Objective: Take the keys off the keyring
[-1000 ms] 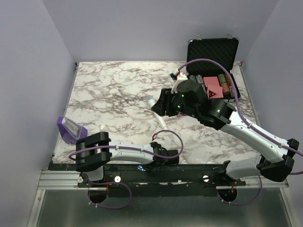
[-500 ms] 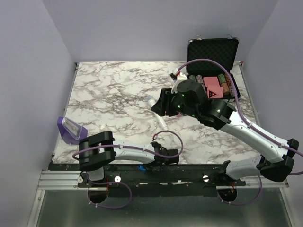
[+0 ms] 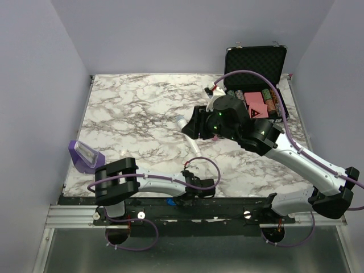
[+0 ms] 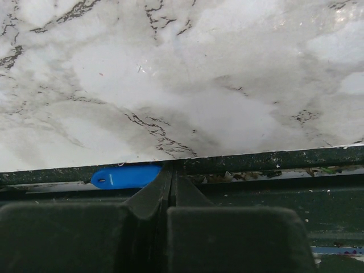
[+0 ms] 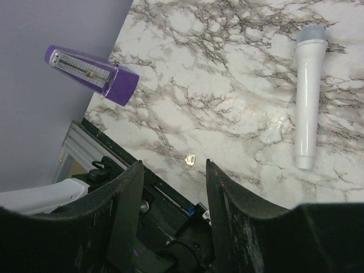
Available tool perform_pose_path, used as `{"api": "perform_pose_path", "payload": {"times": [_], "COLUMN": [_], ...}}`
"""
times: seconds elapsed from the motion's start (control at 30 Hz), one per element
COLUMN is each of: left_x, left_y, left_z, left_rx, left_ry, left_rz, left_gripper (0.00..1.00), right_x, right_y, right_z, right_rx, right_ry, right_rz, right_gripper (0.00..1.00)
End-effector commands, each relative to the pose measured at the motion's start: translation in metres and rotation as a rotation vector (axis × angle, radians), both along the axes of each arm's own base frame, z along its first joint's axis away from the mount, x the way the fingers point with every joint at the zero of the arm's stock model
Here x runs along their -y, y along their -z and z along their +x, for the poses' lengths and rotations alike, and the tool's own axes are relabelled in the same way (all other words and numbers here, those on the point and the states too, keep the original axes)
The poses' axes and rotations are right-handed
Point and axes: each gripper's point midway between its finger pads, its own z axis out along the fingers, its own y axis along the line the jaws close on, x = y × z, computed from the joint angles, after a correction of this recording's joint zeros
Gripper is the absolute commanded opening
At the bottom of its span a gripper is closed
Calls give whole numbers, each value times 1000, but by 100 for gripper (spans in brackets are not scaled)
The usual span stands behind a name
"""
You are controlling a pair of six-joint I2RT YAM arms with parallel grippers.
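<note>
Left end effector (image 4: 169, 176) pinches the blue key (image 4: 125, 176) at the worktop (image 4: 182, 85) edge, right end effector (image 5: 173, 166) half open; no keyring on the key, seemingly separated.

At the desk's near edge my left fingers (image 4: 148, 198) hide the blade of the blue key (image 4: 125, 176). A metallic speck (image 5: 191, 160) near that edge is too small to name.
</note>
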Motion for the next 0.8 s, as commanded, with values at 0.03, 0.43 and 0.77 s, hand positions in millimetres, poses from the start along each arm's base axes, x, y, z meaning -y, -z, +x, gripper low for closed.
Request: {"api": "perform_pose_path", "payload": {"times": [0.03, 0.43, 0.77], "left_x": [-6, -10, -17], "left_y": [2, -32, -47], "left_z": [0, 4, 7], "left_rx": [0, 109, 149], "left_ry": [-11, 5, -12], "left_rz": [15, 51, 55], "left_gripper": [0, 0, 0], "right_x": [1, 1, 0], "right_y": [-10, -9, -12], "right_z": [-1, -2, -2], "right_rx": [13, 11, 16], "right_ry": [-10, -15, -17], "right_rz": [35, 33, 40], "right_gripper": [56, 56, 56]}}
